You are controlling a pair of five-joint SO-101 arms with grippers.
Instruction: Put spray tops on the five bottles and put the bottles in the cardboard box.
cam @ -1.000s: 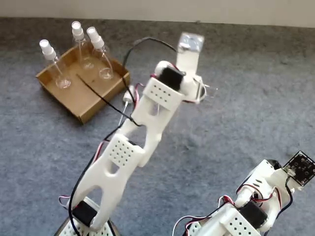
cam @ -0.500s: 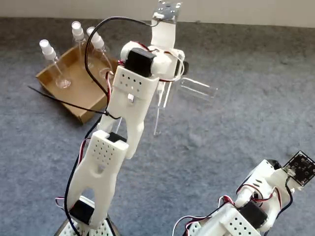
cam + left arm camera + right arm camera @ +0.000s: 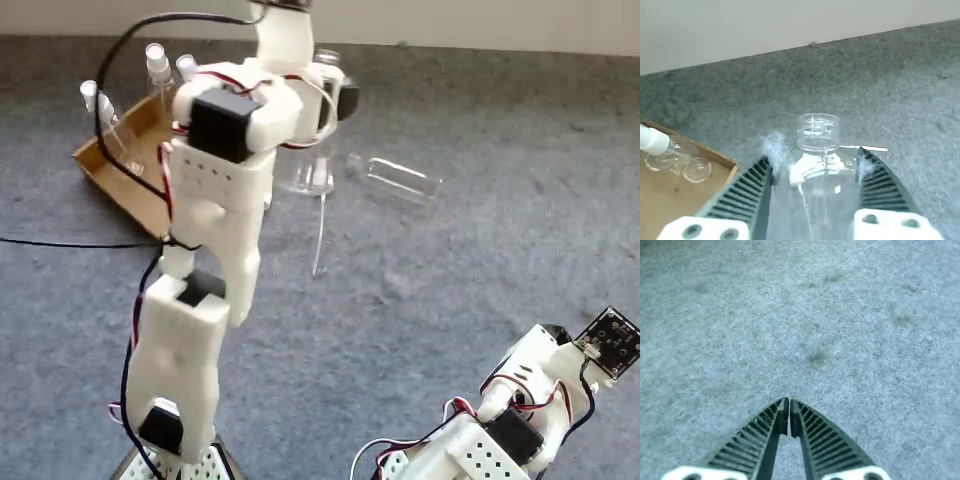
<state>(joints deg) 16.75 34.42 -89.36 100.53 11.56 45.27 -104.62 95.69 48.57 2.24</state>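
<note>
Uncapped bottle (image 3: 816,137), clamped in left gripper (image 3: 816,161), is best held upright for capping; right gripper (image 3: 789,410) closed, empty.

No text, label, number or sign can be read here: the bottle (image 3: 816,145), the cardboard box (image 3: 110,180) and the grey carpet (image 3: 480,250) are all plain.
</note>
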